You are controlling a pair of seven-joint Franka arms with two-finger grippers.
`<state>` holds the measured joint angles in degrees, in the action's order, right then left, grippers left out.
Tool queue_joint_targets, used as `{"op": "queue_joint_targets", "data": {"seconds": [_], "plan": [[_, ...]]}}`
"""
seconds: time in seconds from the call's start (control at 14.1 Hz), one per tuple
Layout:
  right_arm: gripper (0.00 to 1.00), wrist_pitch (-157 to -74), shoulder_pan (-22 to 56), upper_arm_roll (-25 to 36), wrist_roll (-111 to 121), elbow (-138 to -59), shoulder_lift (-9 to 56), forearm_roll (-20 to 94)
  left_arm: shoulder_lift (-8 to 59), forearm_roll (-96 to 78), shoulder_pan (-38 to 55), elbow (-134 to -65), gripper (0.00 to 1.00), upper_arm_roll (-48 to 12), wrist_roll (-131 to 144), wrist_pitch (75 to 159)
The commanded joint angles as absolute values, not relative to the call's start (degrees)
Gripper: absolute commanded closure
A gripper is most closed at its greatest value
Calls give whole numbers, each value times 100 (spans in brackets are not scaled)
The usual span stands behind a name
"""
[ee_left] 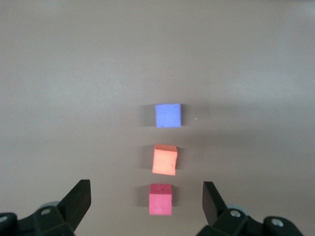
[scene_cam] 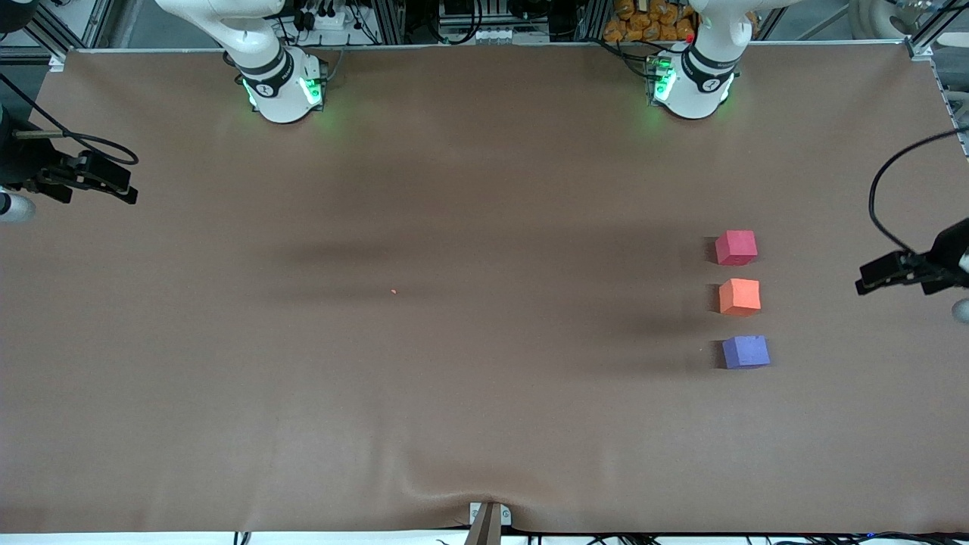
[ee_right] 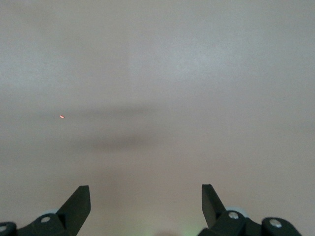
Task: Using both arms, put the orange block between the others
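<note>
A: Status on the blocks?

B: Three in a column toward the left arm's end of the table [scene_cam: 454, 424]. Red-pink cube [scene_cam: 736, 247] farthest from the front camera, purple-blue cube [scene_cam: 746, 352] nearest, orange block [scene_cam: 739, 296] between them, with a gap on each side, touching neither.

A: So the placing is done?

B: Looks done to me. Orange sits in the slot, roughly in line, turned slightly off square in the left wrist view. Nothing held.

A: Grippers?

B: Left gripper [ee_left: 146, 200] has its fingers spread wide, empty, up over the table's edge at the left arm's end, its camera looking at the row. Right gripper [ee_right: 146, 200] also spread wide, empty, over the table's edge at the right arm's end, well apart from the blocks.

A: Anything left?

B: Judging from the layout, no. Right arm looks parked, left arm is still moving. Only other thing is a tiny orange speck [scene_cam: 394, 291] on the cloth near mid-table.
</note>
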<state>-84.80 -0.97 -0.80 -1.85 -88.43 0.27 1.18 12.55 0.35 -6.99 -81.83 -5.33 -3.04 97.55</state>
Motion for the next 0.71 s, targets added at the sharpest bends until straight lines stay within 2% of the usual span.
{"op": "queue_joint_targets", "data": {"seconds": [0.0, 0.14, 0.28, 0.42, 0.64], "plan": [[0, -8517, -141, -97, -141, -8965, -97, 97, 932, -44, -712, -8218, 0, -668, -343, 9379], [0, -8517, -141, -97, -141, -8965, -97, 97, 731, -61, -703, -8279, 0, -651, -378, 9133], [0, -8517, -141, -97, -141, -8965, -97, 105, 292, -70, -415, -8725, 0, -546, -281, 9079], [0, -8517, -141, -97, -141, -8965, -97, 105, -86, -114, -107, -9147, 0, -169, -281, 9062], [0, -8517, -141, -97, -141, -8965, -97, 105, -570, -115, -9, -9641, 0, -114, -194, 9071]]}}
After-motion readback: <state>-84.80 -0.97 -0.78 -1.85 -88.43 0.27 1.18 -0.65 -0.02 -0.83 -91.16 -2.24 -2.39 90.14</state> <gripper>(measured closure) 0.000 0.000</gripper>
